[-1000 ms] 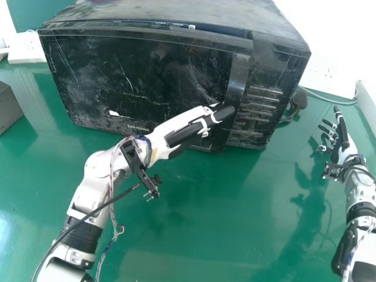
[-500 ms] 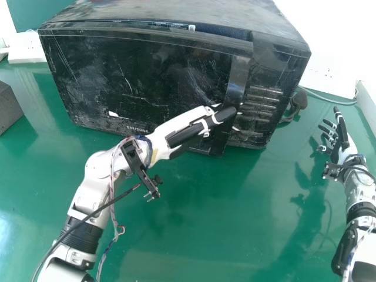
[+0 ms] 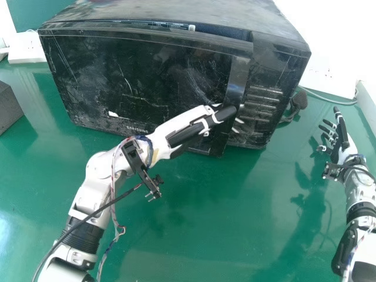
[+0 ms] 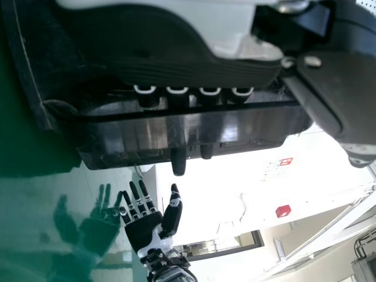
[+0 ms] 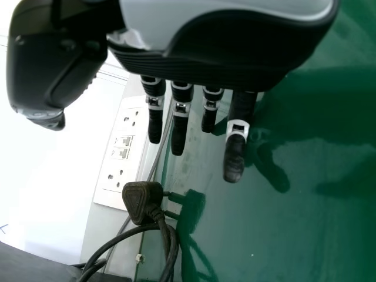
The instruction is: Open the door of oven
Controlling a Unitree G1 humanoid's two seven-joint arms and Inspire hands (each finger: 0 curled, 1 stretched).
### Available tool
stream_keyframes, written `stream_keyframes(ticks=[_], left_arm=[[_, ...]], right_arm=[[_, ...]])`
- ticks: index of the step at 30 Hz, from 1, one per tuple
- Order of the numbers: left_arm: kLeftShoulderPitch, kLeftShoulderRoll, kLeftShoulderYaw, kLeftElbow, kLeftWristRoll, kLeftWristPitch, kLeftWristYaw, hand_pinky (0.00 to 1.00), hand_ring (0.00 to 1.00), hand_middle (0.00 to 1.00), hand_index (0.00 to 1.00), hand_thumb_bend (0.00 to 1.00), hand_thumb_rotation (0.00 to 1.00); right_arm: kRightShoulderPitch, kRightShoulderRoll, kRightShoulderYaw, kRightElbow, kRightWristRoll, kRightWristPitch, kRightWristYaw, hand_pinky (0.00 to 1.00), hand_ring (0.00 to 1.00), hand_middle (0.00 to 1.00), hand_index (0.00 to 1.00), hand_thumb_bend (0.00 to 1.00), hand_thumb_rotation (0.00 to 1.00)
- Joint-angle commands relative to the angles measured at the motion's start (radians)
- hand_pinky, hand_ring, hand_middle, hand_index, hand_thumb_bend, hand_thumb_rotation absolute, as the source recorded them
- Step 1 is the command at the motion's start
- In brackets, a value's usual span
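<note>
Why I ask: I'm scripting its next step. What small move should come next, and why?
Probably ease the left hand back toward the robot, swinging the door wider: the hand's fingers reach behind the door's free edge, and the door stands slightly ajar.

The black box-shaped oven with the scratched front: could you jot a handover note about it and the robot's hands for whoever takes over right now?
Left hand: open, straight fingers at the right edge of the oven's glossy black door, some tips poking out past that edge.
Right hand: open, over the shiny green table, to the right of the black, box-shaped oven.
Done: the door is slightly ajar, with a narrow gap along its top.
Left: swing it wide, probably by drawing its right edge toward the robot.
</note>
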Motion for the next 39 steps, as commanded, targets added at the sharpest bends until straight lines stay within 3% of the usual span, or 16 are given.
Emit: stream_keyframes(ticks=[1, 3, 5, 8, 12, 18, 20, 24, 28, 36, 39], left_arm=[[0.012, -0.011, -0.014, -0.015, -0.013, -0.016, -0.013, 0.44, 0.63, 0.67, 0.83, 0.97, 0.92], [0.014, -0.011, -0.015, -0.023, -0.015, -0.011, -0.015, 0.43, 0.61, 0.64, 0.76, 0.97, 0.92], [0.014, -0.01, -0.016, -0.027, -0.014, -0.011, -0.013, 0.43, 0.59, 0.62, 0.72, 0.97, 0.91], [0.013, -0.01, -0.016, -0.023, -0.015, -0.018, -0.017, 0.43, 0.56, 0.59, 0.66, 0.98, 0.91], [0.01, -0.008, -0.017, -0.016, -0.009, -0.026, -0.015, 0.43, 0.53, 0.57, 0.63, 1.0, 0.92], [0.007, -0.004, -0.021, -0.022, -0.01, -0.023, -0.024, 0.41, 0.47, 0.52, 0.58, 1.0, 0.94], [0.004, -0.004, -0.019, -0.013, -0.014, -0.032, -0.029, 0.4, 0.46, 0.51, 0.56, 1.0, 0.93], [0.006, 0.005, -0.022, -0.028, -0.01, -0.018, -0.029, 0.39, 0.44, 0.49, 0.52, 1.0, 0.95], [0.011, 0.01, -0.021, -0.028, -0.012, -0.027, -0.034, 0.39, 0.43, 0.49, 0.5, 1.0, 0.96], [0.033, 0.029, -0.01, -0.075, -0.043, 0.043, -0.057, 0.34, 0.41, 0.48, 0.52, 1.0, 0.91], [0.04, 0.048, -0.014, -0.09, -0.033, 0.041, -0.056, 0.35, 0.4, 0.47, 0.51, 1.0, 0.92]], right_arm=[[0.055, 0.025, 0.01, 0.037, -0.014, 0.05, 0.001, 0.53, 0.7, 0.85, 0.88, 0.79, 1.0], [0.054, 0.025, 0.014, 0.037, -0.018, 0.052, 0.0, 0.49, 0.68, 0.83, 0.87, 0.81, 1.0], [0.057, 0.023, 0.014, 0.038, -0.019, 0.048, 0.003, 0.53, 0.72, 0.86, 0.89, 0.81, 1.0], [0.059, 0.021, 0.011, 0.039, -0.017, 0.048, 0.007, 0.51, 0.68, 0.85, 0.89, 0.83, 1.0], [0.059, 0.022, 0.011, 0.038, -0.015, 0.045, 0.009, 0.55, 0.73, 0.86, 0.88, 0.84, 1.0], [0.055, 0.024, 0.013, 0.037, -0.017, 0.051, 0.002, 0.52, 0.68, 0.84, 0.87, 0.84, 1.0], [0.055, 0.024, 0.011, 0.038, -0.015, 0.05, 0.002, 0.58, 0.71, 0.84, 0.87, 0.83, 1.0], [0.054, 0.025, 0.015, 0.037, -0.018, 0.048, 0.006, 0.5, 0.67, 0.82, 0.87, 0.86, 1.0], [0.053, 0.026, 0.016, 0.036, -0.018, 0.05, -0.001, 0.51, 0.7, 0.84, 0.86, 0.85, 1.0], [0.054, 0.025, 0.02, 0.036, -0.02, 0.047, 0.006, 0.56, 0.7, 0.84, 0.88, 0.85, 1.0], [0.049, 0.027, 0.019, 0.034, -0.017, 0.052, -0.001, 0.47, 0.67, 0.82, 0.86, 0.81, 1.0]])
